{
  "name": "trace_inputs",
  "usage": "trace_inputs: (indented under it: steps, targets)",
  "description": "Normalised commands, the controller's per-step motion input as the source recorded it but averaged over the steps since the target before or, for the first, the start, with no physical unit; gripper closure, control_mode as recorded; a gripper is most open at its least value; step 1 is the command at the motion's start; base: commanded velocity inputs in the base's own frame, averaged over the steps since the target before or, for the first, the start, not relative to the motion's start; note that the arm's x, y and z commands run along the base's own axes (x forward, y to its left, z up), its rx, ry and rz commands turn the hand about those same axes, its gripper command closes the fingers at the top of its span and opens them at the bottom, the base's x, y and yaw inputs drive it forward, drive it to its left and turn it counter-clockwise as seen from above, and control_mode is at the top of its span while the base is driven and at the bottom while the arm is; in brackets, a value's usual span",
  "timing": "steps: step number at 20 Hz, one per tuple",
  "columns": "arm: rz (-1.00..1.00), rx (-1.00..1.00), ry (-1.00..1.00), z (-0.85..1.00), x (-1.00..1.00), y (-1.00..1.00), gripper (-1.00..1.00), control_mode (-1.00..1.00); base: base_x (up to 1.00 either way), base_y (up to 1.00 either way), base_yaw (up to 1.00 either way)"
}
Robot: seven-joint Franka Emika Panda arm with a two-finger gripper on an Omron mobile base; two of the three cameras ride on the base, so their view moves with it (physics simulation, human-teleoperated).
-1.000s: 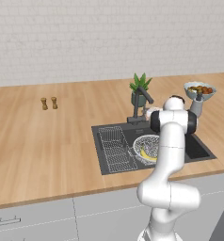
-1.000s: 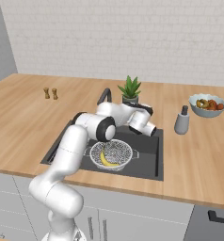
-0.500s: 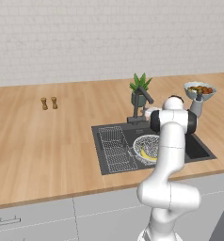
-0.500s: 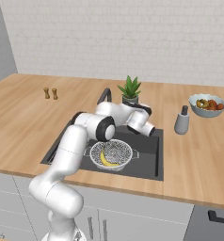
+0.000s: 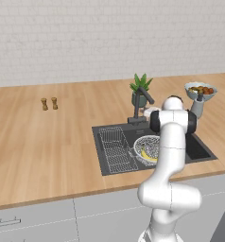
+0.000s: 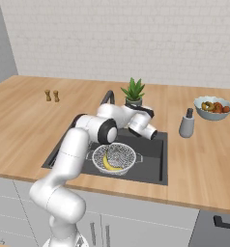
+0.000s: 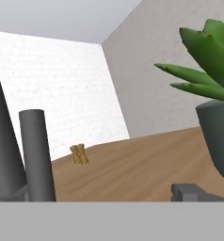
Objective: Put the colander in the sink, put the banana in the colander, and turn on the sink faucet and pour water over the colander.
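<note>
The silver mesh colander (image 5: 151,144) (image 6: 118,155) sits in the dark sink (image 5: 199,149) (image 6: 151,155), right of the wire rack section. The yellow banana (image 5: 147,155) (image 6: 108,164) lies inside it. The dark sink faucet (image 5: 140,103) (image 6: 107,98) stands at the sink's back edge; in the hand view its post (image 7: 36,155) rises at the left. My gripper (image 6: 138,116) (image 7: 104,197) hovers over the back of the sink, just right of the faucet, pointing at it. It is open and holds nothing. One dark fingertip (image 7: 188,192) shows low right.
A green potted plant (image 5: 141,90) (image 6: 133,91) (image 7: 212,94) stands close behind the faucet. A fruit bowl (image 5: 200,90) (image 6: 213,107) and a grey bottle (image 6: 186,126) stand right of the sink. Two small brown shakers (image 5: 49,104) (image 6: 51,96) (image 7: 79,154) stand far left.
</note>
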Motion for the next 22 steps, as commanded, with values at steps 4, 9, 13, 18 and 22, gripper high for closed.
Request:
trace_inputs:
  steps: [4, 9, 13, 18, 22]
  targets:
    - [-0.11, -0.03, 0.01, 0.00, 0.24, 0.00, 1.00, -1.00, 0.00, 0.00, 0.00]
    - [-0.11, -0.01, 0.07, 0.00, 0.30, -0.24, 1.00, -1.00, 0.00, 0.00, 0.00]
    - [-0.11, 0.00, 0.09, 0.00, 0.27, -0.91, 1.00, -1.00, 0.00, 0.00, 0.00]
    - [-0.13, 0.00, 0.13, 0.00, 0.16, -1.00, 1.00, -1.00, 0.00, 0.00, 0.00]
    - [-0.14, 0.00, 0.13, 0.00, 0.03, -1.00, 1.00, -1.00, 0.00, 0.00, 0.00]
